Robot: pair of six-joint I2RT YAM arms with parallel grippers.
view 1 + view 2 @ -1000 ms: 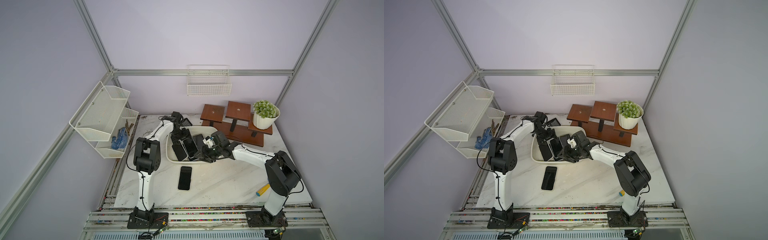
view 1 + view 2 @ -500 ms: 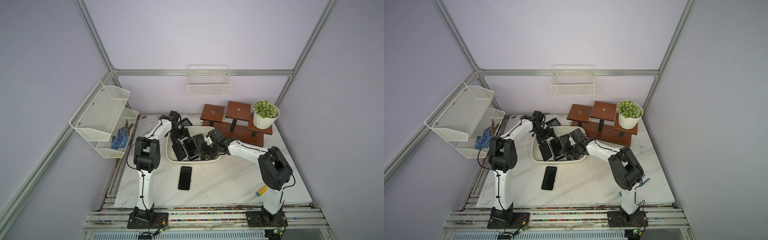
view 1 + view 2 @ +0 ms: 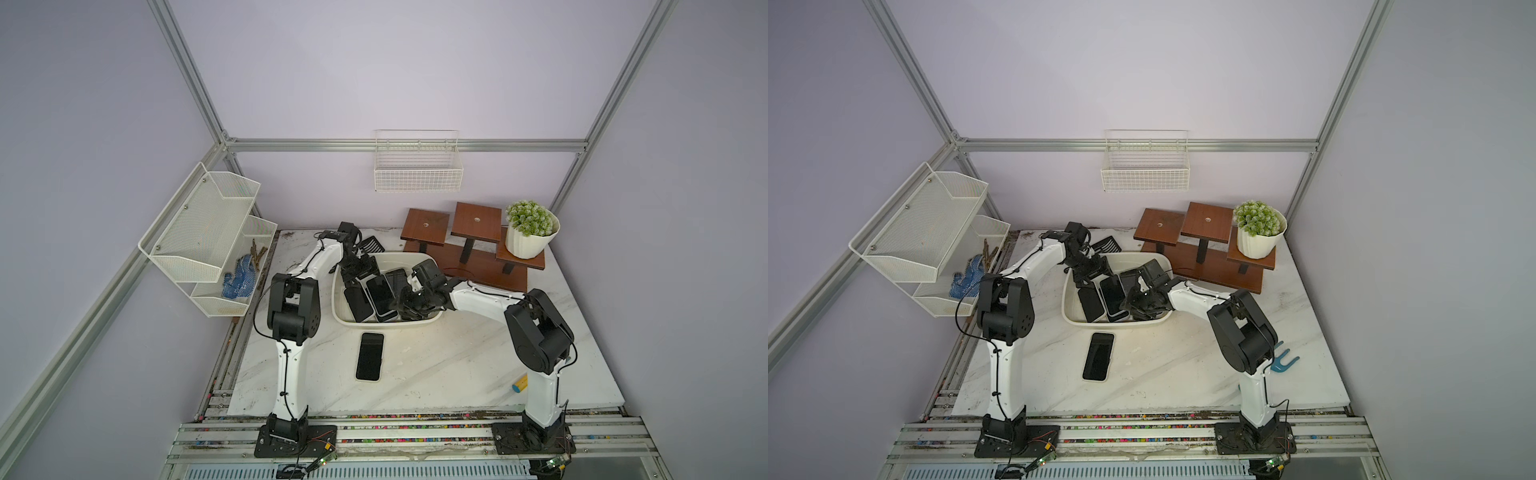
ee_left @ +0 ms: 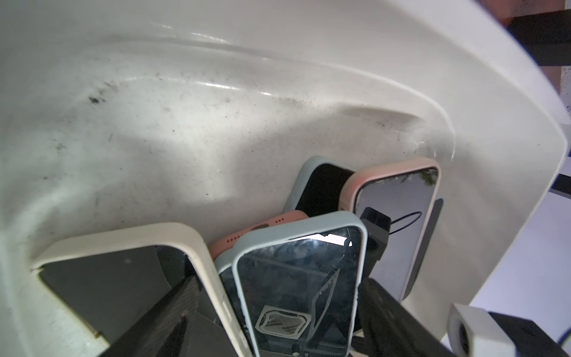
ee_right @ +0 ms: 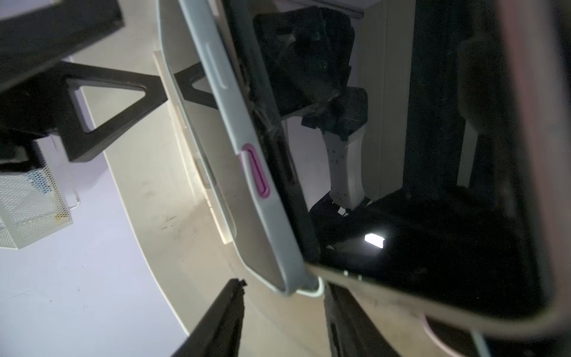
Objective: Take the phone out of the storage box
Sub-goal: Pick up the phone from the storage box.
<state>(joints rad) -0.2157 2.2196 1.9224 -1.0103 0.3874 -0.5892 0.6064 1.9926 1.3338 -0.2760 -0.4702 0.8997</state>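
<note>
White storage box (image 3: 337, 299) holds several phones (image 3: 379, 293); one phone (image 3: 370, 356) lies on the table (image 3: 436, 365) just outside it, apparently done; inside the box, left gripper (image 4: 276, 287) gapes wide, right gripper (image 5: 284, 287) narrower astride a grey-cased phone (image 5: 247, 185), ungripped.

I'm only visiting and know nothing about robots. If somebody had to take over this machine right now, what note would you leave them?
Left end effector: open, down inside the storage box, fingers on either side of a grey-cased phone. No grip visible.
Right end effector: open, also in the box, at the corner of a grey phone case that has a purple button. Nothing is clamped.
Done: one phone lies flat on the table in front of the box.
Left: several phones lean overlapped in the box, and none is being lifted out.
</note>
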